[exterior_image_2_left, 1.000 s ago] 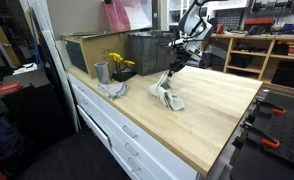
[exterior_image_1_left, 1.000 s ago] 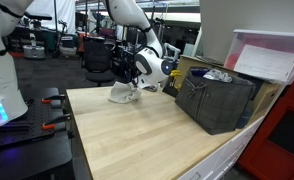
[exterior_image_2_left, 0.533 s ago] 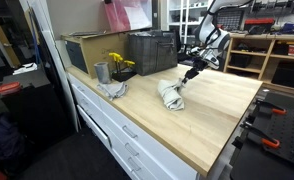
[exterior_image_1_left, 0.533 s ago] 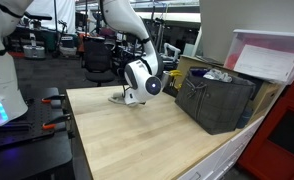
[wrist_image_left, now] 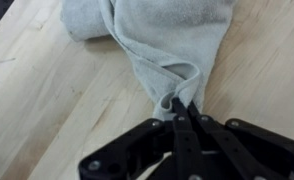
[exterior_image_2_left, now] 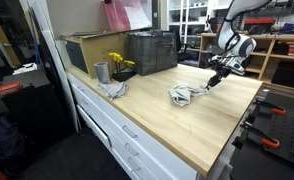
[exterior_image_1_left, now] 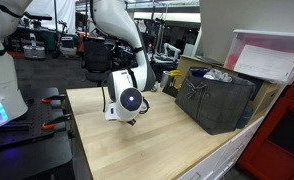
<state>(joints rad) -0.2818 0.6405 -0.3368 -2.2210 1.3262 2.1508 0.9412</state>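
Black gripper [wrist_image_left: 180, 108] pinched tight on a fold of a gray towel [wrist_image_left: 157, 35], towel bunched and spread above it, lying on a light wooden tabletop [wrist_image_left: 37, 110]

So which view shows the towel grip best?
Wrist view: the gripper is shut on a pinched fold of towel, close up. In an exterior view the towel looks small; in an exterior view the arm hides it.
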